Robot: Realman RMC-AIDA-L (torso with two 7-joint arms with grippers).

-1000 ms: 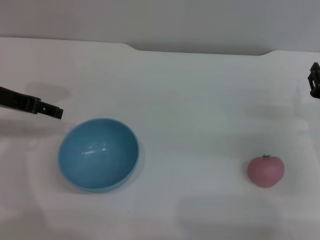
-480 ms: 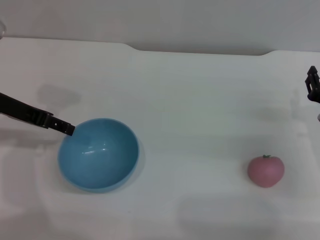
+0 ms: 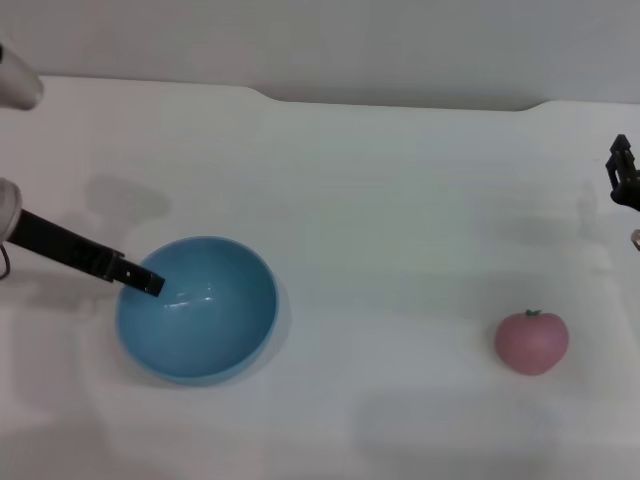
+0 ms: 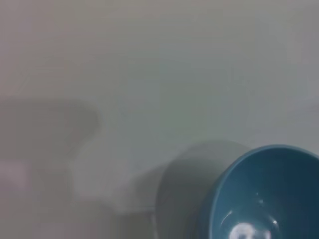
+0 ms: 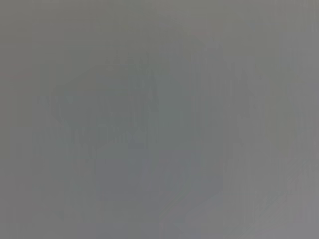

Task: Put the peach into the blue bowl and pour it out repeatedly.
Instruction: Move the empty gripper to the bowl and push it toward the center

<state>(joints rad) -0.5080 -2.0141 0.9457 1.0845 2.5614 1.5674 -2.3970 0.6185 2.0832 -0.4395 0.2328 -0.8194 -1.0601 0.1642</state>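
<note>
The peach (image 3: 532, 342) sits unmoved near the desk's (image 3: 400, 200) front right corner, the blue bowl (image 3: 196, 308) upright toward the front left. Since a second ago the left gripper (image 3: 150, 283) has reached over the bowl's left rim; I cannot tell how its fingers stand. The right gripper (image 3: 624, 175) hangs at the right edge, farther back, its state unclear

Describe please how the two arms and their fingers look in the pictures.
In the head view, the left gripper is a slim black bar with small pale marks, on an arm with white rounded parts and a thin cable. The right gripper shows only black, angular metal at the picture's edge.
</note>
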